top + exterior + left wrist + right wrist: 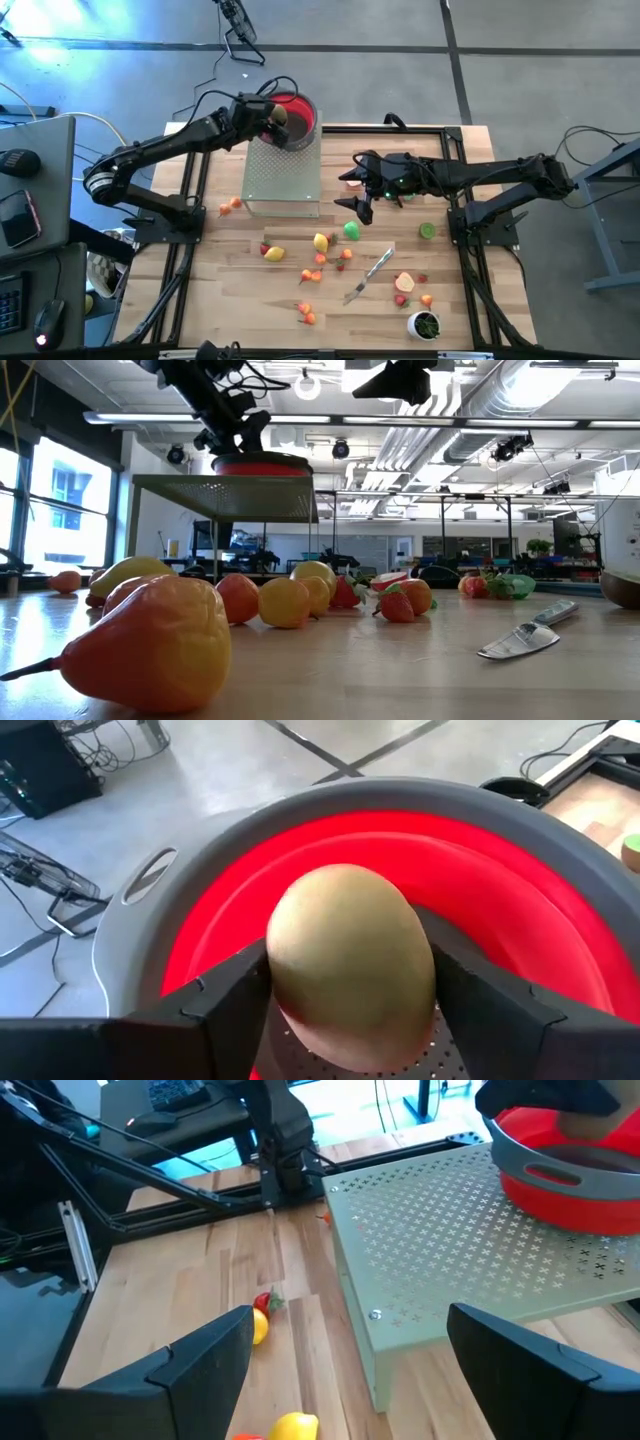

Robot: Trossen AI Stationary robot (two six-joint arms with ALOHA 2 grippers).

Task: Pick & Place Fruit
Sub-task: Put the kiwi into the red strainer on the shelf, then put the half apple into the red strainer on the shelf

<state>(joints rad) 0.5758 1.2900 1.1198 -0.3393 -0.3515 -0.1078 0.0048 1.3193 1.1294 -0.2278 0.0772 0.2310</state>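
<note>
A red bowl (300, 112) with a grey rim (330, 800) stands on a perforated metal stand (283, 170) at the table's far left. My left gripper (278, 122) reaches over the bowl, opening around a tan egg-shaped fruit (350, 960). My right gripper (353, 195) hovers open over the table's middle, right of the stand, with nothing between its fingers (345, 1370). Several loose fruit pieces lie on the wooden table, among them a yellow one (321, 241), a green one (352, 230) and an orange one (235, 204). My left gripper has the tan fruit between its two fingers (225, 1000), one on each of its sides (275, 970). The fingers slant downward from the table's left side. The fruit sits inside the bowl's rim; whether it touches the bowl's floor, I cannot tell.
A silver knife (372, 272) lies right of centre near the front. A small white cup (424, 324) with green contents stands at the front right. A large yellow-orange fruit (160, 645) lies close to the low camera. Black frame rails run along both table sides.
</note>
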